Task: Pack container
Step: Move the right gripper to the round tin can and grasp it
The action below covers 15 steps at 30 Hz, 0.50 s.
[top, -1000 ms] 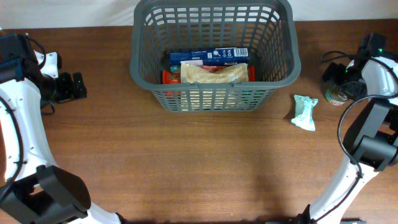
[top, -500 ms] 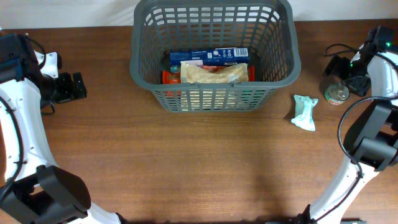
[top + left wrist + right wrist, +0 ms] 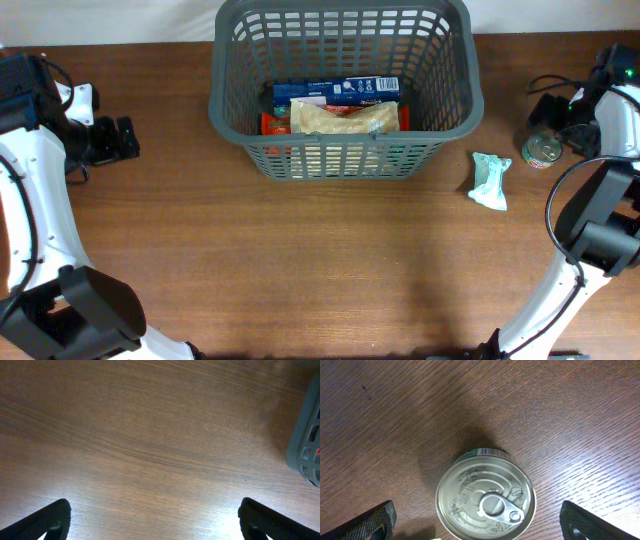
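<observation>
The dark grey slotted basket (image 3: 345,85) stands at the back middle of the table and holds a blue box (image 3: 335,90), a tan packet (image 3: 343,118) and a red package. Its corner shows in the left wrist view (image 3: 306,445). A small tin can (image 3: 542,151) with a pull-tab lid stands upright at the far right; in the right wrist view (image 3: 485,496) it sits between the open fingers of my right gripper (image 3: 479,525), untouched. A pale green packet (image 3: 490,180) lies right of the basket. My left gripper (image 3: 152,522) is open and empty over bare wood at the far left (image 3: 110,140).
The wooden table (image 3: 320,270) stretches in front of the basket. Black cables lie near the right arm (image 3: 545,95). The table's back edge runs behind the basket.
My right gripper has moved only slightly and is still over the tin can, which stands on the table. The left arm has not moved.
</observation>
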Motion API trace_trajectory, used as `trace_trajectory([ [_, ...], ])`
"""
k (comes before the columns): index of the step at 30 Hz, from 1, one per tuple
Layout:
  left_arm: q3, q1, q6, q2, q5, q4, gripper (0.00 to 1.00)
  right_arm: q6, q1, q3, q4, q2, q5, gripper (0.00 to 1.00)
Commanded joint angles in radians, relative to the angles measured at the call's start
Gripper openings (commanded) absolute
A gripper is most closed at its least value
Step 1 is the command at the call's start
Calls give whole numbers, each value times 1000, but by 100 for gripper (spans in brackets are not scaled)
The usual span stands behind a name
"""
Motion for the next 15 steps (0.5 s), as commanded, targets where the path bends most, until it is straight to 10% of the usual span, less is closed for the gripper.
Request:
trace_trajectory([
  [1, -5, 4, -9, -18, 11, -1, 99, -10, -2, -29, 5, 0, 32, 99],
  [15, -5, 4, -9, -18, 11, -1, 99, -5, -2, -88, 87, 18, 28, 99],
])
